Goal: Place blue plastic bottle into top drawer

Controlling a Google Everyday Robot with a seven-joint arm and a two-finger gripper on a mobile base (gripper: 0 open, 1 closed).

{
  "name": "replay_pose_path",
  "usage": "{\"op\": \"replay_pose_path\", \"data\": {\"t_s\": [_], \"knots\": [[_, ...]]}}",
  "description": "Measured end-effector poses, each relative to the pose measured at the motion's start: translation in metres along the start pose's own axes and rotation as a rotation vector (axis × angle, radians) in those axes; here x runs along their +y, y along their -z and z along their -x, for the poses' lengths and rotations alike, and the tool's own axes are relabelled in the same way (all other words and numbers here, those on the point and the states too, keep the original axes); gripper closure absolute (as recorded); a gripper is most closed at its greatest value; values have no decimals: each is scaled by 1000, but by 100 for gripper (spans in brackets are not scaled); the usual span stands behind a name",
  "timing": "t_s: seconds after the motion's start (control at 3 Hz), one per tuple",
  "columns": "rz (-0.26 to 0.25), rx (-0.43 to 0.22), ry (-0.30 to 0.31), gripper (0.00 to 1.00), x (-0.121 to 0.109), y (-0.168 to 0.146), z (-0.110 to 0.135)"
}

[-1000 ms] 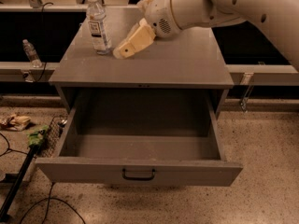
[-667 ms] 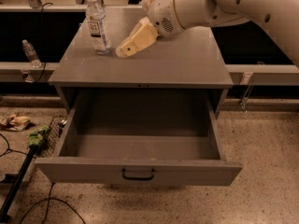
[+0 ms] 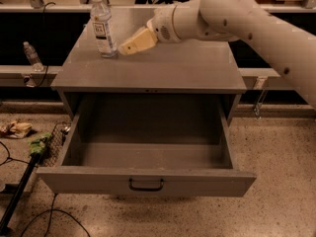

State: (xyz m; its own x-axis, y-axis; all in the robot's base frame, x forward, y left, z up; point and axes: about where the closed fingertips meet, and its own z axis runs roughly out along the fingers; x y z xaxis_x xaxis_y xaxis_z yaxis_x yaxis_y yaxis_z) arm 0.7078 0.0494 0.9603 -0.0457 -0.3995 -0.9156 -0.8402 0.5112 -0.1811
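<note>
Recording a small advance over the last second: finding the gripper [image 3: 124, 48] carried a little further left across the cabinet top [image 3: 187, 68], now lying just beside the blue plastic bottle [image 3: 103, 26], at its right side, with a narrow gap remaining and no contact apparent. Finding the bottle unmoved, standing upright at the left of the cabinet top, white cap on. Finding the gripper spread open; seeing nothing held in it. Judging the approach as nearly finished and the grasp as not yet made, leaving lift, carry and lowering all outstanding. Noting the top drawer [image 3: 197, 181] pulled out below the cabinet top, front panel towards the camera, standing ready for receiving the bottle.

Counting:
- one gripper
- one blue plastic bottle on the cabinet
- one smaller bottle [image 3: 32, 56] off to the left against the dark background, not concerned in the task
- one open drawer
- one black handle [image 3: 146, 184] at the centre of its front
</note>
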Motion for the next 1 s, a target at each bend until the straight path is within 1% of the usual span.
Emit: {"op": "replay_pose_path", "data": {"t_s": [0.33,0.67,1.0], "knots": [[-24,-43,-57,0,-39,-49,-6],[70,-83,-102,0,-53,-129,-17],[125,-120,-111,0,-58,-161,-11]]}}
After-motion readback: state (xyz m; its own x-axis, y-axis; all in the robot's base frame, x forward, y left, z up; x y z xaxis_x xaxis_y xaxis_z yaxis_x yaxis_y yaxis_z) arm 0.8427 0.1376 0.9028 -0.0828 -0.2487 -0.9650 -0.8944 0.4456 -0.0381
